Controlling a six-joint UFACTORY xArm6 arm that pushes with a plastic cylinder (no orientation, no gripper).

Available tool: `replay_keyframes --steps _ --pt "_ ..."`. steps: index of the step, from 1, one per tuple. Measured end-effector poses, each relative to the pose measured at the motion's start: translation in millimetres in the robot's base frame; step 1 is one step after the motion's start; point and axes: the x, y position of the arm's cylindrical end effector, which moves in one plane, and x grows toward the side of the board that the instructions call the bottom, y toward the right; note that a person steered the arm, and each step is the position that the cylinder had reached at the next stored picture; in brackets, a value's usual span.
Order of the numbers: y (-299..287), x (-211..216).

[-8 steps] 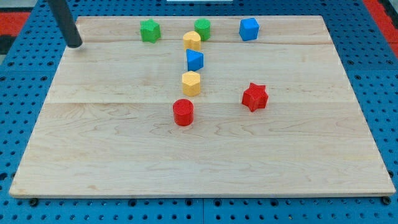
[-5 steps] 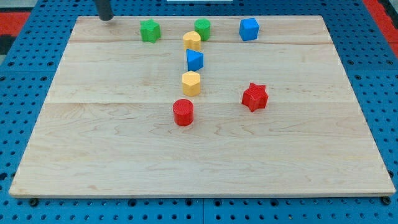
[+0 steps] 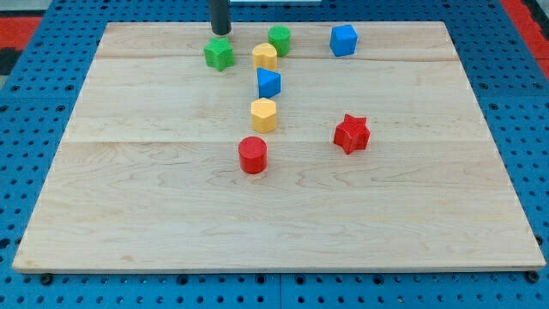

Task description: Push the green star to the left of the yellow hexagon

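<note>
The green star (image 3: 219,53) lies near the top of the wooden board (image 3: 129,189), left of centre. My tip (image 3: 221,33) stands just above it, at or close to its top edge. The yellow hexagon (image 3: 264,114) sits near the board's middle, below and to the right of the star. A second yellow block (image 3: 265,57) lies right of the star, and a blue block (image 3: 268,83) sits between the two yellow ones.
A green round block (image 3: 279,39) touches the upper yellow block at the top. A blue cube (image 3: 343,39) is at the top right. A red cylinder (image 3: 253,154) sits below the hexagon and a red star (image 3: 351,133) to its right.
My tip moved right along the board's top edge, from the far left to just above the green star. The star shifted right and slightly down.
</note>
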Motion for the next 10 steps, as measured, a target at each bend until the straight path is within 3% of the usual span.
replay_keyframes --steps 2,4,5,6,8,9,10 --pt "-30.9 72.7" --pt "19.3 26.9" --pt "23.2 73.8" --pt "-13.6 104.0" --pt "-124.5 109.3" --pt "-122.9 154.1" --pt "-81.3 132.5"
